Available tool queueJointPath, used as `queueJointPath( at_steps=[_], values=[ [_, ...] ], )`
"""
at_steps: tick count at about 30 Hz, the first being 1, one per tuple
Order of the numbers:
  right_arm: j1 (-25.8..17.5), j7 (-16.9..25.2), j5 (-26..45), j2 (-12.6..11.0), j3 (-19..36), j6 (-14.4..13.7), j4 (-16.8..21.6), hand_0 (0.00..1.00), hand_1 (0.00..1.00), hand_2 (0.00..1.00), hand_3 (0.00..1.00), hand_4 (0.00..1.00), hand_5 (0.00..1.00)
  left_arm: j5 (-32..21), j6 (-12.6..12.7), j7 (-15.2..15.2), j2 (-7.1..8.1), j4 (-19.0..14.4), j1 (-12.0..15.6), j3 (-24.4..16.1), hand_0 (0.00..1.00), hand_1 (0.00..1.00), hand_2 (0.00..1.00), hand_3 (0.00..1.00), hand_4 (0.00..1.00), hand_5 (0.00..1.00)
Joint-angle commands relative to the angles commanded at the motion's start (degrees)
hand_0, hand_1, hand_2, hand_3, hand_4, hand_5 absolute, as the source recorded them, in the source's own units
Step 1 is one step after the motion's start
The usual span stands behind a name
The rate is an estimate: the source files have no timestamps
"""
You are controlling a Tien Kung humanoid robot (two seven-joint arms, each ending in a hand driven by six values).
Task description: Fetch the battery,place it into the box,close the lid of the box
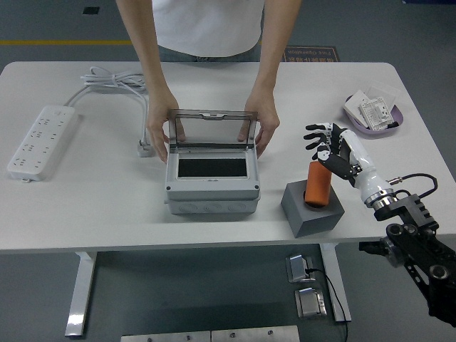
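Observation:
An orange battery (317,184) stands upright in a grey block holder (311,209) right of centre. My right hand (326,146) hovers just above and to the right of the battery, fingers spread, not gripping it. The grey box (211,182) sits at the middle of the table with its clear lid (211,128) raised. A person at the far side holds the box by both sides, one hand (159,128) at its left and the other hand (261,122) at its right. My left arm is out of view.
A white power strip (40,141) with its coiled cable (114,80) lies at the far left, its plug (144,149) beside the box. A purple dish (372,114) with white parts sits at the far right.

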Motion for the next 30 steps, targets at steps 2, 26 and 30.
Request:
queueJointPath(
  at_steps=[2,26,30],
  values=[
    [-0.01,-0.04,-0.01,-0.15,0.38,0.13,0.02,0.523,0.674,0.724,0.798,0.667,0.282,0.0,-0.01,0.01,-0.04,0.0,0.01,0.04,0.642,0.703,0.656,0.644,0.708,0.236],
    [-2.49,-0.18,-1.2,-0.28,6.75,-0.27,1.87,0.954,0.843,0.834,0.919,0.935,0.663,0.95,0.05,0.26,-0.39,0.03,0.29,-0.85,0.643,0.703,0.651,0.643,0.708,0.234],
    [-4.2,-0.44,-2.12,-0.01,7.6,-0.75,2.84,0.951,0.844,0.835,0.919,0.943,0.673,1.41,0.08,0.33,-0.45,0.03,0.38,-1.33,0.643,0.703,0.65,0.643,0.708,0.231]
  ],
)
